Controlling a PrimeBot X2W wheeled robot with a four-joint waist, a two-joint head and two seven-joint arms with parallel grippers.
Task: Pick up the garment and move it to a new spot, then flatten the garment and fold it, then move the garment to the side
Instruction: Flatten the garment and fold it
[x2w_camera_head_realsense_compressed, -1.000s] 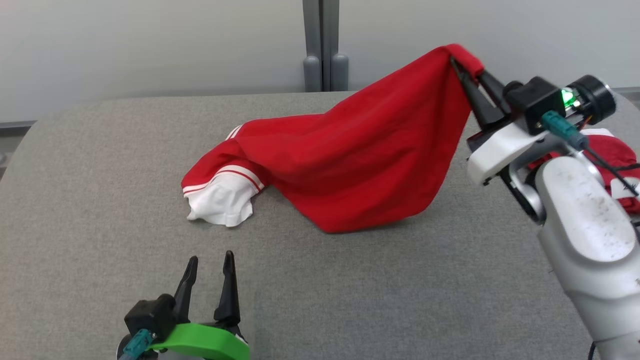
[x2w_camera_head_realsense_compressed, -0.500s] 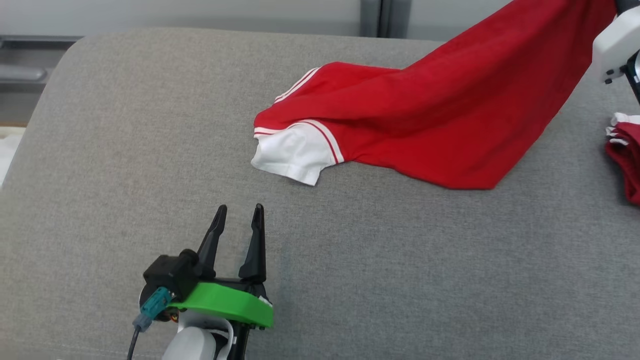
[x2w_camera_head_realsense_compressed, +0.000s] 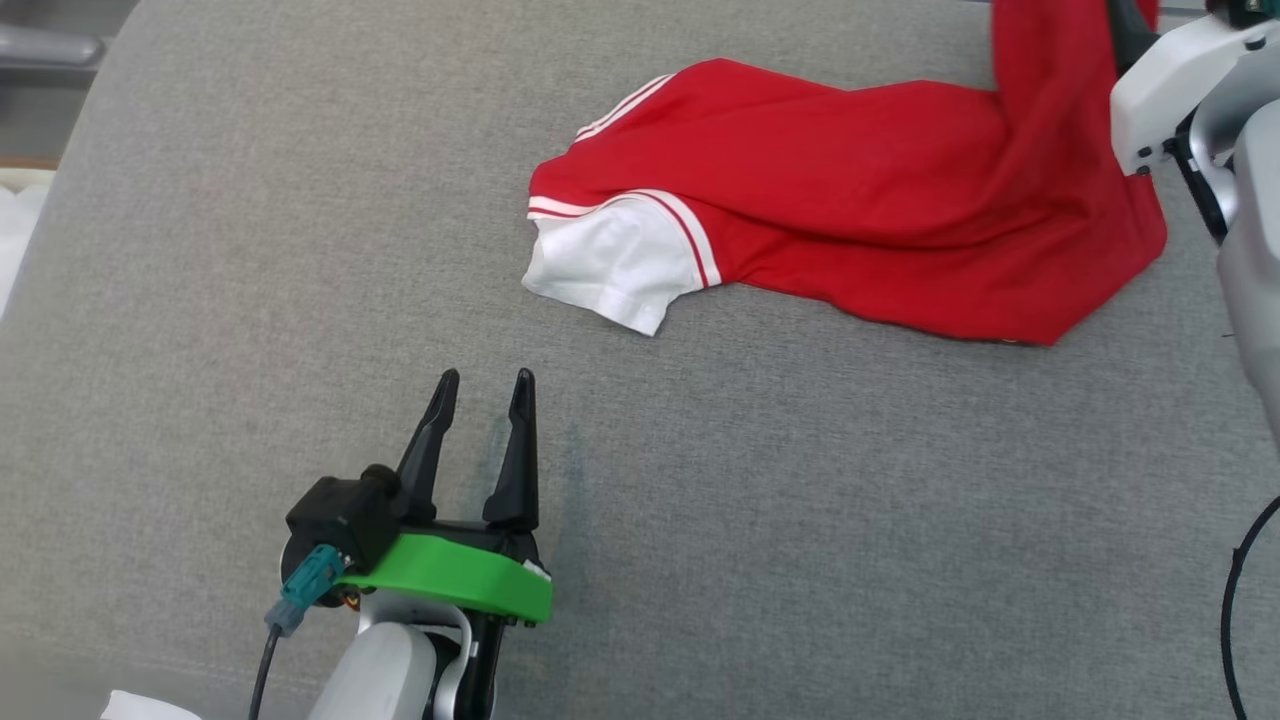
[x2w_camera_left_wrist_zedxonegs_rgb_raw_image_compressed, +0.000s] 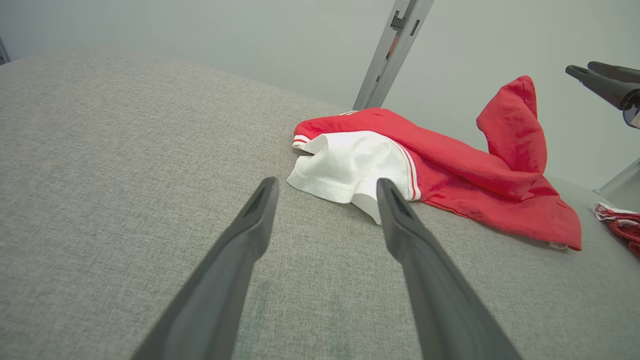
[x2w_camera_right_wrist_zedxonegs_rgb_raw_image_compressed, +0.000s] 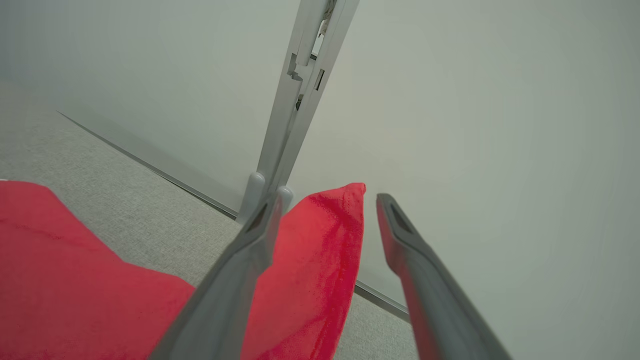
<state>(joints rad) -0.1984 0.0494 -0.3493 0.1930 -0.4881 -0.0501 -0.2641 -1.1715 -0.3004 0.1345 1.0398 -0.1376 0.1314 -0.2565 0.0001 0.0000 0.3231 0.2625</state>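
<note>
While the left tool (x2w_camera_head_realsense_compressed: 486, 376) hovers wide open and empty before the garment (x2w_camera_head_realsense_compressed: 880, 230), seemingly limp, light cloth sprawled on the desk (x2w_camera_head_realsense_compressed: 250, 300), pinch the near right corner of its red body; beyond, the right tool (x2w_camera_right_wrist_zedxonegs_rgb_raw_image_compressed: 327, 200) gapes, gripping nothing, beside the garment's raised corner (x2w_camera_left_wrist_zedxonegs_rgb_raw_image_compressed: 515, 120).

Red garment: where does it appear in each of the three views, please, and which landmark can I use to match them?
Head view: the red garment lies across the upper right, its white sleeve toward the centre.
Left wrist view: centre right, white sleeve nearest the camera.
Right wrist view: lower left, one corner seen between the two spread fingers.
Shared landmark: the grey table under the garment.
</note>
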